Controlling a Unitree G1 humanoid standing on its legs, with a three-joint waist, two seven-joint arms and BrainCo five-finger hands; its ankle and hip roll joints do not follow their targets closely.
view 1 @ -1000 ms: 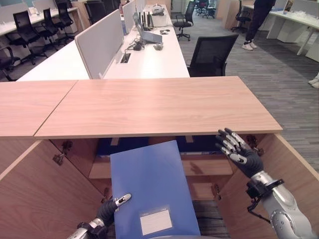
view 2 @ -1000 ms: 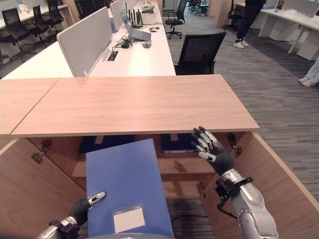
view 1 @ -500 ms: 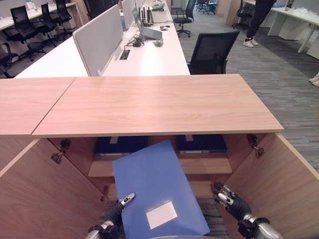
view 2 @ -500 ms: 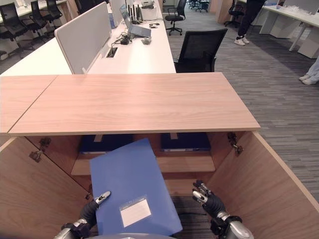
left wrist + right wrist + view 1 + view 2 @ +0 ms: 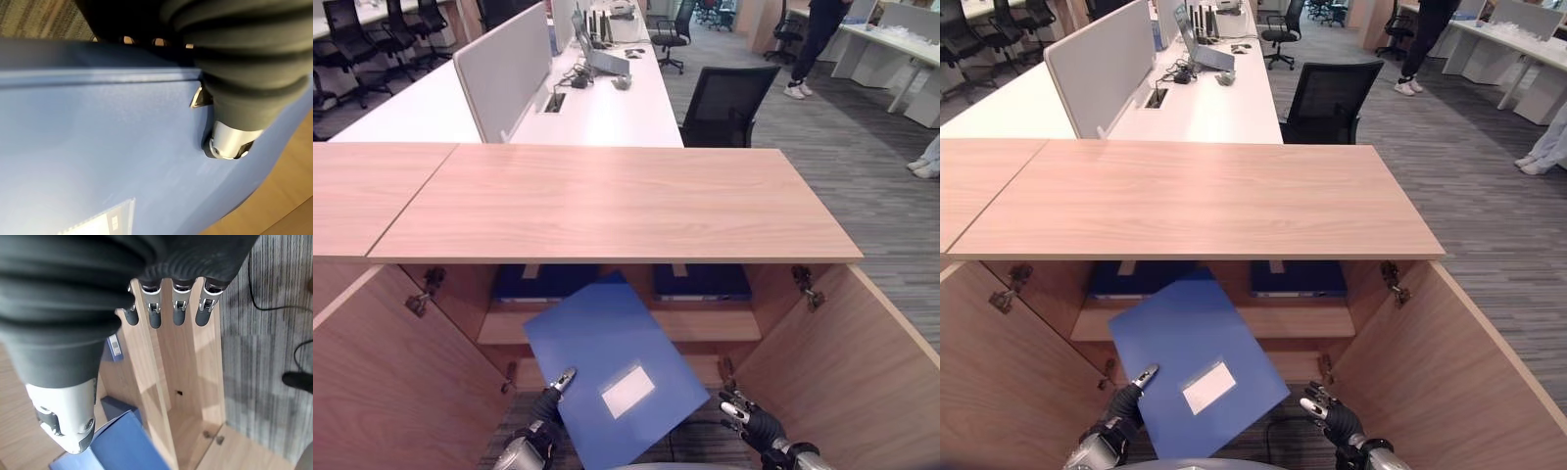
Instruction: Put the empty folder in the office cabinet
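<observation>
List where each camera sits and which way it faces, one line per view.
Left eye view: on the head, looking down at the open cabinet; the left hand holds the blue folder, the right hand hangs low.
Right eye view: beside it, same scene.
Left wrist view: on the left wrist, close against the folder, thumb pressed on its cover.
Right wrist view: on the right wrist, looking along straight fingers at cabinet panels and carpet.
Shared: the folder shows in all four views.

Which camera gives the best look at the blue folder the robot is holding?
The left eye view: the whole blue folder, tilted, with its white label, left hand pinching its edge before the open cabinet. The right eye view shows the same. The left wrist view shows its cover up close, the right wrist view a corner.
</observation>
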